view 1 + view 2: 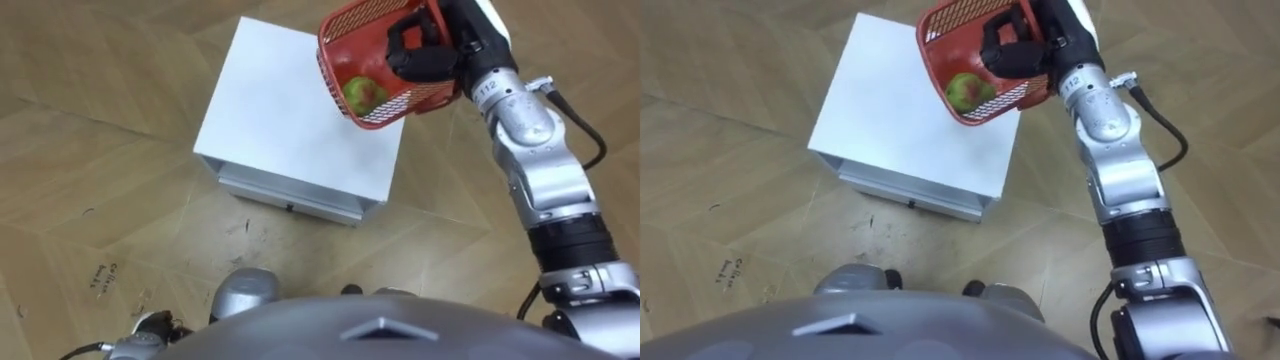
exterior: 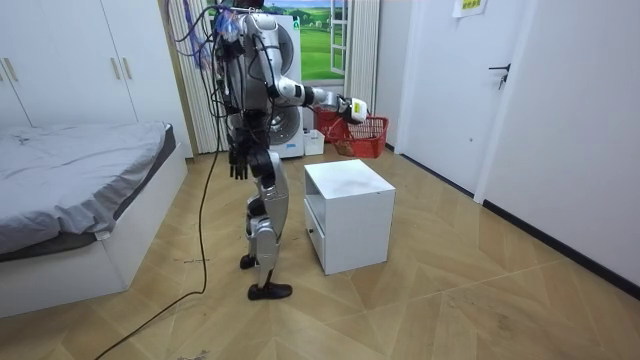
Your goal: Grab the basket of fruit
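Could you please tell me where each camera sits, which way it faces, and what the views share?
Left eye view: on the head, looking down at the white cabinet; right arm and chest show, right hand gripping the red basket.
Right eye view: beside it, same scene.
Room view: standing across the room, side-on to the whole robot; left hand hangs.
All share cabinet and basket.

You lose the far part of the red basket (image 1: 345, 35) past the top edge of both eye views. The right hand (image 1: 425, 50) curls over the basket's right side, its black fingers plain against the red inside. The green fruit (image 1: 365, 93) inside is too blurred for you to name. In the room view, the left hand (image 2: 238, 160) hangs by the hip, its fingers too small to read.
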Motion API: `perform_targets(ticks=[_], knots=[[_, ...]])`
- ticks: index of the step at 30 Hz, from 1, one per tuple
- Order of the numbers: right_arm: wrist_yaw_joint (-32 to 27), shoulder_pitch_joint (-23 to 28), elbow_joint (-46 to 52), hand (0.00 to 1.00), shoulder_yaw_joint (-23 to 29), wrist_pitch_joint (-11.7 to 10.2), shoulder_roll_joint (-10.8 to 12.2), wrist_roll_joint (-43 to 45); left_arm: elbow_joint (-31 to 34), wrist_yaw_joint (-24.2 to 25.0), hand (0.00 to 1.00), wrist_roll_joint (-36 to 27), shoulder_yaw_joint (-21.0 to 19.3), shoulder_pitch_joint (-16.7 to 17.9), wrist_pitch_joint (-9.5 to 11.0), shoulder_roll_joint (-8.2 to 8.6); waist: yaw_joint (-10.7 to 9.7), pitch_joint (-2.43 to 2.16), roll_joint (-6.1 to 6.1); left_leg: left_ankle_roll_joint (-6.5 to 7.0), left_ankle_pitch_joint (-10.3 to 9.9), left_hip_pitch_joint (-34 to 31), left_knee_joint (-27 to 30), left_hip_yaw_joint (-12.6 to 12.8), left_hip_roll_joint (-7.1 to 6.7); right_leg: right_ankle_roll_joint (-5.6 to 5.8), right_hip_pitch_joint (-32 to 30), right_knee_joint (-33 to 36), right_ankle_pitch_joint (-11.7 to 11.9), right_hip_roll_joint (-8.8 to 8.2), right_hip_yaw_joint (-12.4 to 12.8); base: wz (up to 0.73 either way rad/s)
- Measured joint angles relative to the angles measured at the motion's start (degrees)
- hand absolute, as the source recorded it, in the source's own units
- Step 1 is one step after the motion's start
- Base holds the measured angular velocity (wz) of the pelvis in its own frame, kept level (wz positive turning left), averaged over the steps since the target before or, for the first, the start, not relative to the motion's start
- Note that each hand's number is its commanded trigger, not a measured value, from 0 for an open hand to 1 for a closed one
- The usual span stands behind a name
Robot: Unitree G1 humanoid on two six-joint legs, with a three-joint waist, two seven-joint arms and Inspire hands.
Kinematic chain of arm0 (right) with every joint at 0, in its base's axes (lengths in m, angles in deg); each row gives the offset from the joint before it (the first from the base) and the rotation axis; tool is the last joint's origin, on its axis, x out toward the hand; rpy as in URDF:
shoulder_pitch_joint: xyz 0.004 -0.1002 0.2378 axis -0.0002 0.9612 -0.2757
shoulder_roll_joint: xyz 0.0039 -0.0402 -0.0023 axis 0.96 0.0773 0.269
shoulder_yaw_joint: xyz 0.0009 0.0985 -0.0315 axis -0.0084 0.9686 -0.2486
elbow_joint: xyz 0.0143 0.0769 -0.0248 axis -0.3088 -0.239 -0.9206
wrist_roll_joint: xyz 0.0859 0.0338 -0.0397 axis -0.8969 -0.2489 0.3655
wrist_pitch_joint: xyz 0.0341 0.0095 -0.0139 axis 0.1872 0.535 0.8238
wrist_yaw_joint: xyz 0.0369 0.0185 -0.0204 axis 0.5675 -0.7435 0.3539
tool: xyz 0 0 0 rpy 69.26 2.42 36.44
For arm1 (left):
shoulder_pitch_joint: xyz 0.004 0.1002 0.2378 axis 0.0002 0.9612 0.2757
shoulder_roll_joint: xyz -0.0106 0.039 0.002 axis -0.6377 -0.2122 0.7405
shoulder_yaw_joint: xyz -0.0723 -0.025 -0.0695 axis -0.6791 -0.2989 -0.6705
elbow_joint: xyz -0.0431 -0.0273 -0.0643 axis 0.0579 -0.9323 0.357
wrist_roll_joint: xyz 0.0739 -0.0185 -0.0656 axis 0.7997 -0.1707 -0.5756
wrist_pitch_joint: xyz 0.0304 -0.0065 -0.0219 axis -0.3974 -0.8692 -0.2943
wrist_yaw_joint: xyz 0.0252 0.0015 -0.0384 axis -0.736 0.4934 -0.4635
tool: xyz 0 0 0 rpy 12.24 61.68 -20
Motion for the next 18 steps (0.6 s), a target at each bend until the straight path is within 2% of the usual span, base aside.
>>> perform_targets(ticks=[4,9,14,18], knots=[[0.02,-0.18,-3.16,1.0,-0.24,0.39,1.22,0.08,-0.03,0.38,0.0,1.51,0.06,-0.02,-0.02,0.51,0.21,0.0,0.56,0.0,-0.01,-1.55,0.71,-1.1,-0.15,0.0,-0.67,0.0,0.0,-0.15,-0.85,0.15],[-0.12,-0.51,-3.47,1.0,-0.23,0.78,1.62,-0.06,-0.11,2.35,0.0,1.41,0.69,0.08,-0.44,1.17,2.43,-0.23,1.83,0.0,-0.01,-2.69,1.12,-1.27,-0.12,0.0,-2.01,0.18,-0.01,-0.33,-1.46,0.02],[-0.78,-3.55,-8.08,1.0,-0.23,0.78,2.63,-0.63,-1.32,3.66,0.0,1.36,1.55,0.28,-0.47,1.29,3.07,-0.08,1.8,0.08,0.04,-3.98,1.94,-2.44,-0.63,0.23,-2.86,0.95,-0.16,-1.27,-2.48,0.09],[-0.91,-5.29,-11.12,1.0,-0.22,0.77,3.22,-0.53,-1.13,4.58,0.0,1.42,1.55,0.43,-0.57,1.37,3.06,0.27,2.26,0.43,-0.13,-4.83,2.84,-2.7,-1.02,0.37,-3.23,1.25,-0.24,-1.67,-2.84,0.05]])
